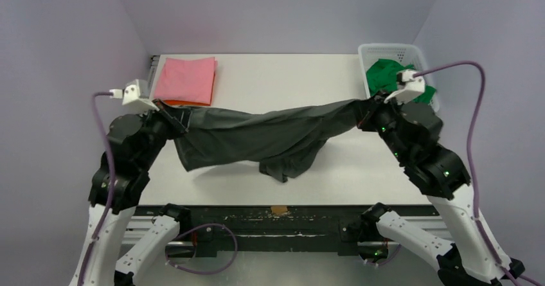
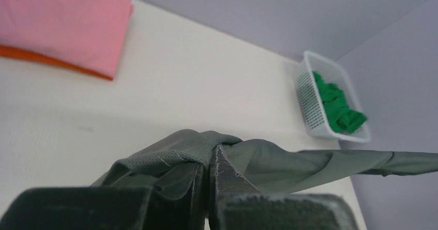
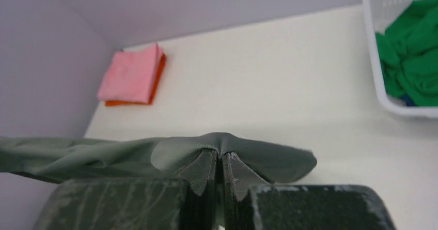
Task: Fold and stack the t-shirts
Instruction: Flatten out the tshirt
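The dark charcoal-grey t-shirt (image 1: 263, 135) hangs stretched between both grippers above the table's middle, its lower part sagging to the table. My left gripper (image 1: 178, 120) is shut on its left end; the left wrist view shows the cloth (image 2: 289, 160) pinched between the fingers (image 2: 230, 175). My right gripper (image 1: 367, 114) is shut on its right end, cloth (image 3: 170, 155) bunched over the fingers (image 3: 237, 175). A folded pink t-shirt (image 1: 186, 79) lies on an orange one (image 1: 186, 103) at the back left. A bright green t-shirt (image 1: 385, 74) lies in the basket.
A white lattice basket (image 1: 369, 51) stands at the back right corner beside the right wall. Purple walls close the table on the left, back and right. The pink and orange stack lies just behind the left gripper.
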Tool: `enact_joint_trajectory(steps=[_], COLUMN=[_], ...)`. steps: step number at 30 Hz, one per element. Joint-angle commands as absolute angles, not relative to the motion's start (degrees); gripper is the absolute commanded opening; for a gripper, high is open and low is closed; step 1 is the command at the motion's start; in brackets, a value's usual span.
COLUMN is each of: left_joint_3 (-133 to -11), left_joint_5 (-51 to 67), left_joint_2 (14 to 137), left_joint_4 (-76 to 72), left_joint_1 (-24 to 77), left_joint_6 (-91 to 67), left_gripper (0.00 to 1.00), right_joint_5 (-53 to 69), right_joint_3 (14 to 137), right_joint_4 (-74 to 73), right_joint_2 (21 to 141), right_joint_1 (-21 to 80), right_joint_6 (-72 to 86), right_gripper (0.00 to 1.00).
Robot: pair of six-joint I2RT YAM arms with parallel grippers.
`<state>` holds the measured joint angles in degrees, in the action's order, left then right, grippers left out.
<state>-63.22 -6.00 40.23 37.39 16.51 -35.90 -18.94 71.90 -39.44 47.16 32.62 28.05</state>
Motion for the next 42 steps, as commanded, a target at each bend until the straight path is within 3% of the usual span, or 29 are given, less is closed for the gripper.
enact_joint_trajectory(steps=[1, 6, 11, 16, 19, 22, 27, 29, 34, 38, 42], left_joint_3=[-74.4, -83.0, -87.8, -95.1, -101.8, -113.9, -146.8, -150.7, -134.9, -116.9, -92.9], left_joint_5=[-2.3, -2.8, -6.0, -7.8, -0.7, 5.8, 12.3, 15.7, 19.3, 22.9, 26.2], left_joint_2=[37.0, 37.0, 41.6, 56.9, 68.6, 81.3, 100.1, 102.8, 94.0, 87.1, 81.5], left_joint_4=[38.6, 40.8, 41.2, 42.3, 42.6, 45.6, 55.0, 54.0, 43.3, 40.8, 38.5], left_joint_1=[16.3, 16.3, 16.3, 14.4, 9.1, 6.0, 4.1, 3.3, 1.8, 1.8, 1.8], left_joint_6=[-32.4, -30.5, -28.2, -26.9, -27.0, -26.2, -23.4, -23.6, -24.9, -23.7, -26.6], left_gripper=[0.00, 0.00, 0.00, 0.00, 0.00, 0.00, 0.00, 0.00, 0.00, 0.00, 0.05], right_joint_5=[-15.8, -13.1, -18.7, -27.0, -16.0, -7.1, -11.0, -11.0, -10.6, -7.6, -7.9], right_joint_3=[85.3, 97.3, 103.2, 108.4, 113.7, 119.5, 137.5, 140.2, 126.5, 104.6, 84.8], right_joint_4=[-39.2, -41.5, -41.4, -39.5, -39.4, -36.5, -36.8, -36.5, -32.8, -30.9, -36.0], right_joint_2=[46.7, 50.3, 56.7, 69.1, 79.1, 87.3, 96.9, 97.5, 88.6, 79.4, 71.0], right_joint_1=[32.8, 32.8, 32.8, 31.9, 24.0, 17.5, 16.0, 15.1, 14.4, 14.4, 14.4], right_joint_6=[21.8, 17.8, 13.8, 8.9, 10.2, 11.3, 7.6, 6.7, 4.7, 4.0, 13.5], right_gripper=[0.00, 0.00, 0.00, 0.00, 0.00, 0.00, 0.00, 0.00, 0.00, 0.00, 0.00])
